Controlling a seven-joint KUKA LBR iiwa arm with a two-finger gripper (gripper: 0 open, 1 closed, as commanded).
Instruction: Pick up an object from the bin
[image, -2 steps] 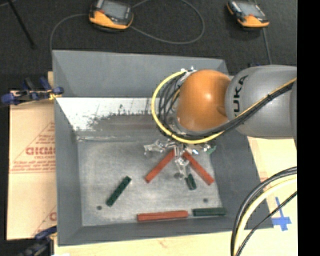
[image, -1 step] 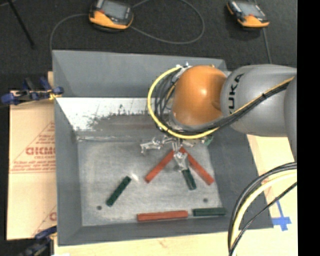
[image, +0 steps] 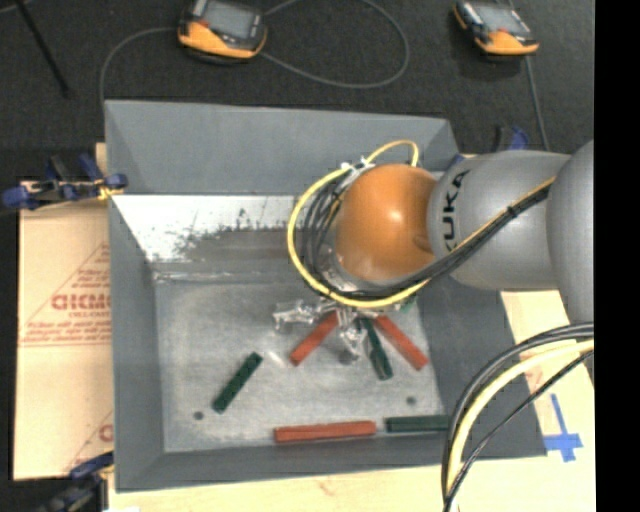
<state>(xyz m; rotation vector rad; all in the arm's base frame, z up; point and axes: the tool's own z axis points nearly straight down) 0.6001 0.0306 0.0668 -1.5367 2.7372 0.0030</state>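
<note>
My gripper (image: 322, 332) is low over the middle of the bin floor, under the orange cover, and looks open. Its metal fingertips (image: 289, 318) stand apart on either side of a red stick (image: 310, 344) that lies slanted on the floor. Just right of it lie a dark green stick (image: 378, 356) and another red stick (image: 405, 345), both slanted and partly hidden by the wrist. Nothing is lifted off the floor.
A green stick (image: 237, 381) lies alone at the lower left of the floor. Along the front wall lie a long red stick (image: 325, 432) and a dark green stick (image: 416, 425). The arm and its cables cover the bin's right side.
</note>
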